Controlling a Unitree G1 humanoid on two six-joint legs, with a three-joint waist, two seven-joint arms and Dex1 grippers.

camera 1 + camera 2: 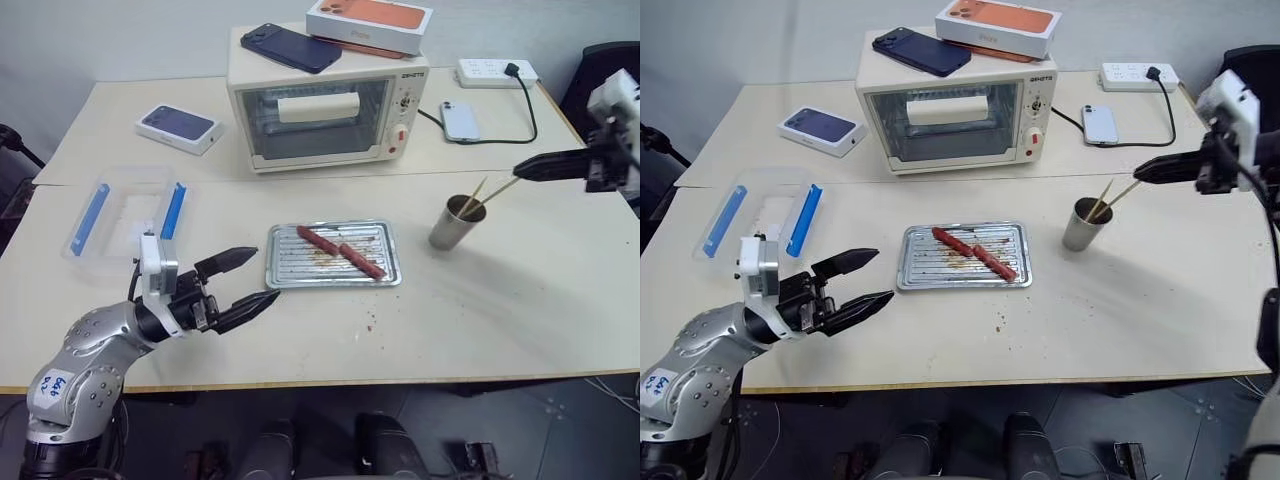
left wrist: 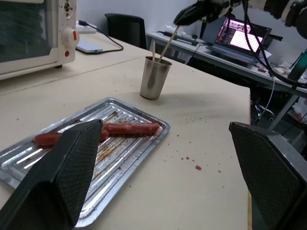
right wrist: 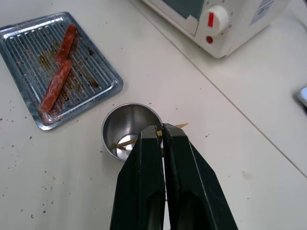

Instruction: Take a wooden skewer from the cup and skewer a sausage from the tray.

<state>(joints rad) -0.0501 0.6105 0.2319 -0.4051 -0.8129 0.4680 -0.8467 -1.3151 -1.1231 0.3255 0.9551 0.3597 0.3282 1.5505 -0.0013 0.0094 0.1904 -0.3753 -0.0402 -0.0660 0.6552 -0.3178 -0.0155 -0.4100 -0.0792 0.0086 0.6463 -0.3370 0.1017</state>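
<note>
Right end effector [image 1: 522,171] clamped on a wooden skewer [image 1: 497,190] above the cup [image 1: 456,223], left end effector [image 1: 245,279] spread wide, empty, beside the tray [image 1: 333,277]

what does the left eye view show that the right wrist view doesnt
Left eye view alone: the left gripper, open beside the tray, the clear box with blue clips, the phones and boxes on and around the oven, and the power strip.

Right wrist view alone: the inside of the cup from above, and the right gripper shut on a wooden skewer.

Both: the tray with two sausages, the cup, skewers, the oven.
</note>
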